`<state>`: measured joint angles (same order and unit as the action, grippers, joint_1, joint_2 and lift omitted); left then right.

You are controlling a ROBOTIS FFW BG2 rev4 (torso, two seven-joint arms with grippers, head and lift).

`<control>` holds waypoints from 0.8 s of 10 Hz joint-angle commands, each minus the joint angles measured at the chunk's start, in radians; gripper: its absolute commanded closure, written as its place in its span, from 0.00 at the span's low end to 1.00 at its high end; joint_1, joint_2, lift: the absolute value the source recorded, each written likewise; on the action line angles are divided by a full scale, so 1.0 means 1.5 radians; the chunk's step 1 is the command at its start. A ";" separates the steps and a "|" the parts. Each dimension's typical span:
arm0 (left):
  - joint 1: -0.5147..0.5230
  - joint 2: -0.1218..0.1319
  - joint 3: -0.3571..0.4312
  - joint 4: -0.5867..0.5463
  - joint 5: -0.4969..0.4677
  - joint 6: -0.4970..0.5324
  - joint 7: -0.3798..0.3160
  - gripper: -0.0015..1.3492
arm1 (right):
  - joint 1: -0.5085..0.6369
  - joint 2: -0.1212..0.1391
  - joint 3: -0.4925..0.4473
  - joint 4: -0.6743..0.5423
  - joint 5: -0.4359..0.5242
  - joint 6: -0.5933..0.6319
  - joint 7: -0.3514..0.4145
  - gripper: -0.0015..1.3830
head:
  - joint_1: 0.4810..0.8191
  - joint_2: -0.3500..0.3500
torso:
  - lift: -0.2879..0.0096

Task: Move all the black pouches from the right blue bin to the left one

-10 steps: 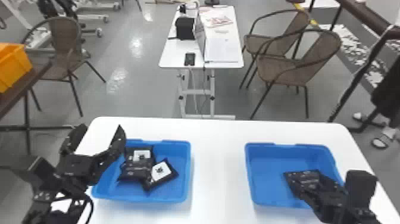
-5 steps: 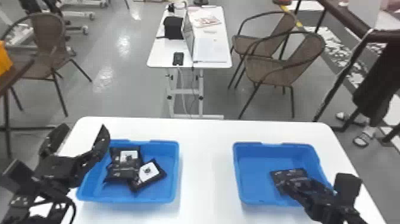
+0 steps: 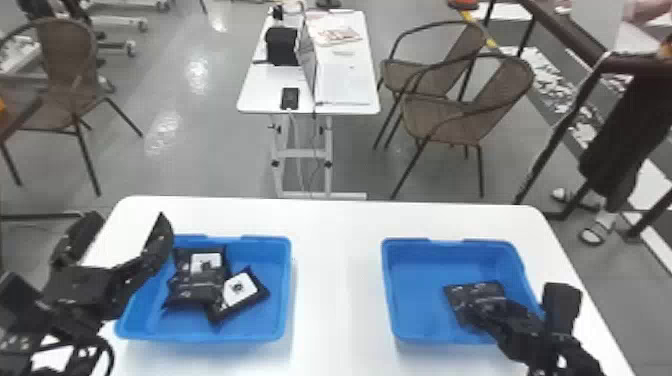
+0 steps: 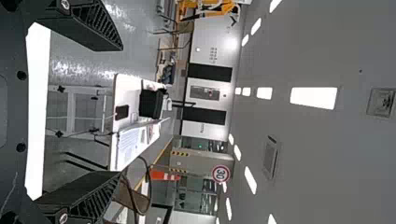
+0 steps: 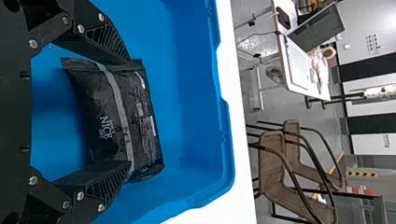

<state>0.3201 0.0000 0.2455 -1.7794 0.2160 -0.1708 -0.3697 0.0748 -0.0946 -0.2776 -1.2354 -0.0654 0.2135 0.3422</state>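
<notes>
In the head view my left gripper (image 3: pixel 125 227) hangs by the far-left corner of the left blue bin (image 3: pixel 289 300), nothing between its fingers. The left gripper (image 4: pixel 119 109) is wide apart in its wrist view too. Inside that bin black pouches (image 3: pixel 197 287) lie overlapping, two with white labels. My right gripper (image 3: pixel 522 305) is over the near right part of the right blue bin (image 3: pixel 387 285), at a black pouch (image 3: pixel 462 295). In its wrist view the right gripper (image 5: pixel 128 112) spans this pouch (image 5: pixel 109 116), one finger overlapping each end; firm contact cannot be made out.
Both bins stand on a white table (image 3: pixel 335 280), with a bare strip between them. Behind it are a smaller white table (image 3: pixel 257 90) with a laptop and a phone, and wicker chairs (image 3: pixel 450 120) on the floor.
The head view has swung to the right, so everything sits farther left in it. The right gripper's outer finger is slightly nearer the pouch. The left gripper keeps its place by its bin.
</notes>
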 commanded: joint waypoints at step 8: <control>0.012 -0.002 0.008 0.000 0.021 0.007 -0.001 0.06 | -0.048 -0.006 0.002 0.078 0.000 0.020 0.020 0.94 | 0.63 0.43 | 0.97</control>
<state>0.3366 0.0000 0.2572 -1.7794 0.2450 -0.1605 -0.3712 -0.0007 -0.1055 -0.2757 -1.1090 -0.0498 0.2415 0.3734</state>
